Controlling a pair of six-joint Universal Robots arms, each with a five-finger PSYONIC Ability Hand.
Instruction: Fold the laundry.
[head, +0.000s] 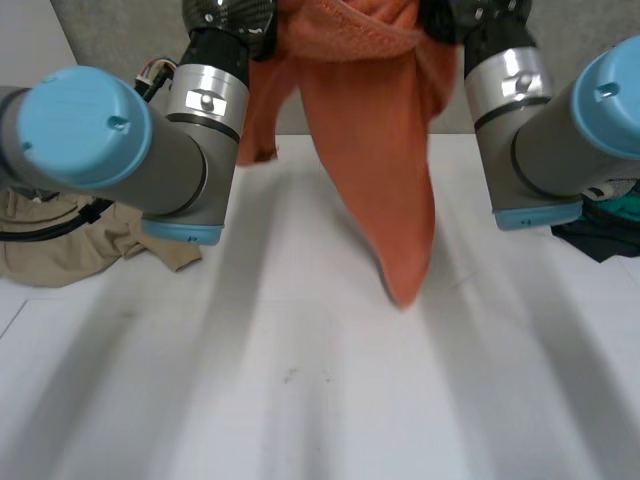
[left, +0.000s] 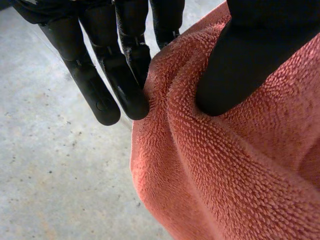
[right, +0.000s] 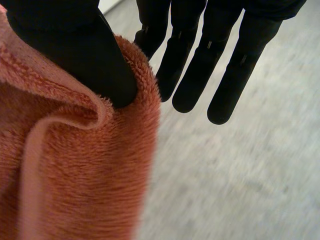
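We hold the orange towel (head: 375, 150) up between both arms, at 12 o'clock over the white table (head: 300, 400), and it hangs down to a point. Our left hand (left: 125, 75) pinches its cloth between thumb and fingers. Our right hand (right: 75, 45) pinches a hemmed edge likewise. A beige garment (head: 60, 240) lies at 9 o'clock, dark clothes (head: 610, 225) at 3 o'clock.
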